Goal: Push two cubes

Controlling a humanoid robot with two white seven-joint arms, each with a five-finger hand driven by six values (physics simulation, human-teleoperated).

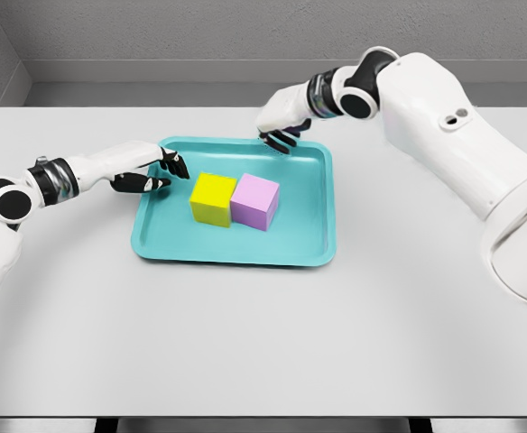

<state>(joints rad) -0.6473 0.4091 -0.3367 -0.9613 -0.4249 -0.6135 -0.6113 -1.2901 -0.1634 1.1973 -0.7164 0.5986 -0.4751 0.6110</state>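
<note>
Cubes sit side by side and touching in the middle of the teal tray [318, 254]: the yellow cube [212, 198] on the left, the pink cube [255, 201] on the right. Since they are pressed together, a push on one will likely carry the other along, and an off-centre contact could twist the pair apart or skew them against each other. The tray's raised rim is a further risk; shoved too far, a cube could jam at the lip or tip over it, and a hard push might drag the whole tray across the grey counter [263, 343]. The left hand [146, 170] hovers at the tray's left edge, near the yellow cube but not touching it, fingers loosely spread and holding nothing; if it catches the rim first, the tray would shift rather than the cube. The right hand [281, 122] hangs over the tray's far rim, fingers relaxed and curved downward, empty, well apart from the pink cube.
</note>
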